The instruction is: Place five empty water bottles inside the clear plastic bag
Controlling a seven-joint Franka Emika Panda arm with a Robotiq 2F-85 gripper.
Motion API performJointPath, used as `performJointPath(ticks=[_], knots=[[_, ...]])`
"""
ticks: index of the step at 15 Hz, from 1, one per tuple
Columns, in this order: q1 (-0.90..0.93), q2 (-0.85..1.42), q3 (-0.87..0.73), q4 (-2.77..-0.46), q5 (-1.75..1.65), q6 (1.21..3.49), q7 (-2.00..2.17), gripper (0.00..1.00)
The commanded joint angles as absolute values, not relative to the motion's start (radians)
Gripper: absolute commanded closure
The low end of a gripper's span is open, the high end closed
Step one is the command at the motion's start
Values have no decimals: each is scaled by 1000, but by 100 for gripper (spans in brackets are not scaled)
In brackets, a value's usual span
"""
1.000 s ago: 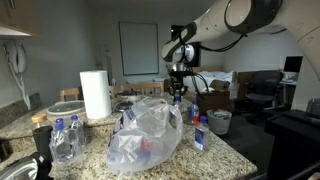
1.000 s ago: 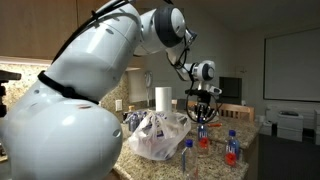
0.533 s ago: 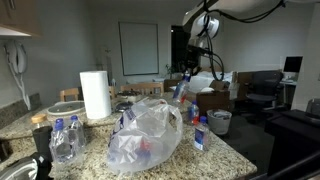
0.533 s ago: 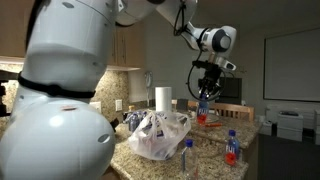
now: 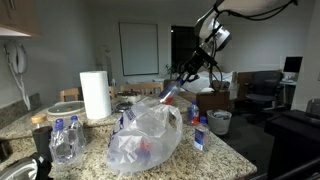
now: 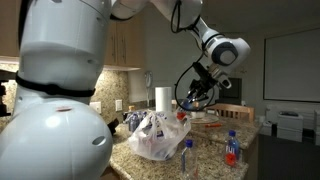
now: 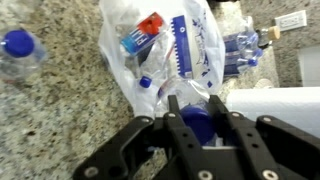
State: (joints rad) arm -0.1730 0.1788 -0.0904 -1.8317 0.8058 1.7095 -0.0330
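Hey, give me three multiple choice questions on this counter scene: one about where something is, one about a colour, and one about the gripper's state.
1. Where is the gripper?
A. In the air above the plastic bag
B. Resting on the countertop
C. Deep inside the bag

2. What colour is the cap of the bottle in the gripper?
A. Red
B. Blue
C. Yellow

3. What state is the gripper in?
A. Open and empty
B. Shut on a paper towel roll
C. Shut on a bottle

Answers:
1 A: in both exterior views the gripper hangs above the plastic bag.
2 B: the wrist view shows a blue cap.
3 C: the fingers clamp the bottle, which tilts toward the bag.
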Motion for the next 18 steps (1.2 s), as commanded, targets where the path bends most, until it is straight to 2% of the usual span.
performJointPath(ticks=[1,7,15,16,17,18], knots=[[-125,298,-45,-1803,960,1745,-90,91],[-55,454,-19,-1737,962,1769,37,91],[18,677,37,-1565,925,1672,129,91],[23,689,39,-1547,925,1664,141,82],[23,693,39,-1534,926,1652,148,41],[24,693,37,-1528,927,1652,153,40]])
